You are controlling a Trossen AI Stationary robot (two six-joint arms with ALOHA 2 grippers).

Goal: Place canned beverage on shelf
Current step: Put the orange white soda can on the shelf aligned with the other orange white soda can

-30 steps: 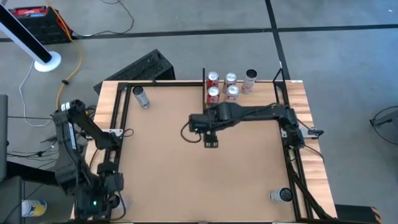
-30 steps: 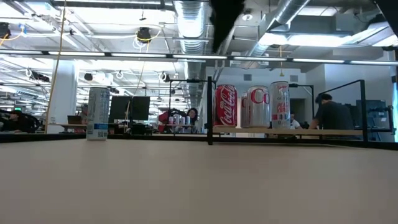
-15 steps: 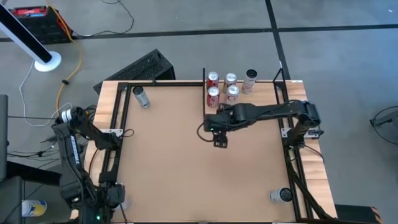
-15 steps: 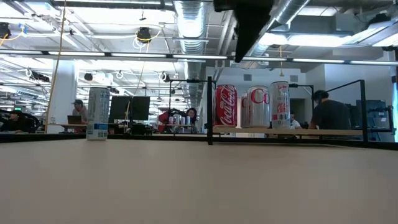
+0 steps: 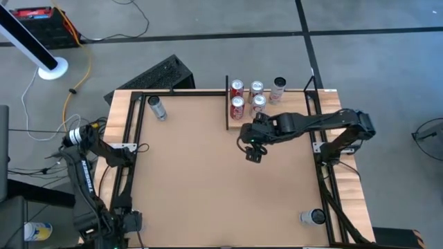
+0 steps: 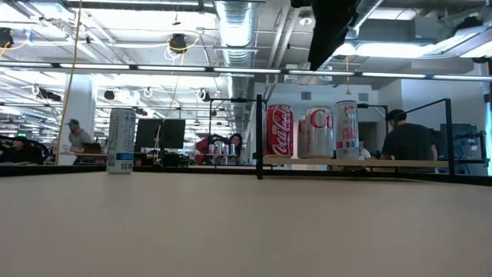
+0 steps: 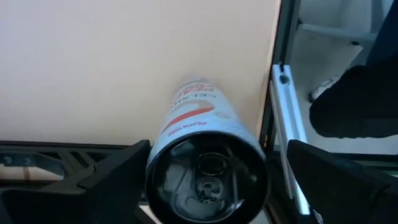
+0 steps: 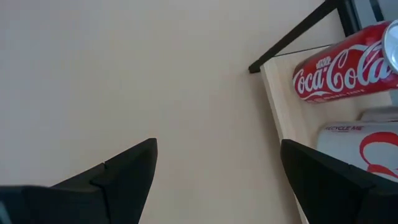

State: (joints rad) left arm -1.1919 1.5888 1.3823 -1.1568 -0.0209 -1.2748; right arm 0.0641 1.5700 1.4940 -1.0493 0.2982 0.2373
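The shelf [image 5: 291, 105] is a pale wood plank with a black upright bar [image 5: 227, 104] at the table's far edge. Several cans stand on it, among them a red Coca-Cola can [image 6: 279, 131] and silver ones [image 6: 346, 129]. My right gripper [image 5: 253, 153] is open and empty, hovering high over the table in front of the shelf [image 8: 280, 106]. My left gripper [image 7: 217, 180] is open at the table's near left corner, pointing down. Its fingers stand on either side of the top of a white can with red lettering [image 7: 205, 168]. I cannot tell whether they touch it.
A white and blue can [image 6: 121, 140] stands at the far left [image 5: 157, 108]. Another can [image 5: 311, 217] stands at the near right corner. Black frame rails [image 5: 131, 138] run along the table's left and right sides. People show in the room beyond the table.
My right gripper has gone toward the table's right edge, staying high over the table in front of the shelf. My left arm's upper links have drawn back toward the near left corner.
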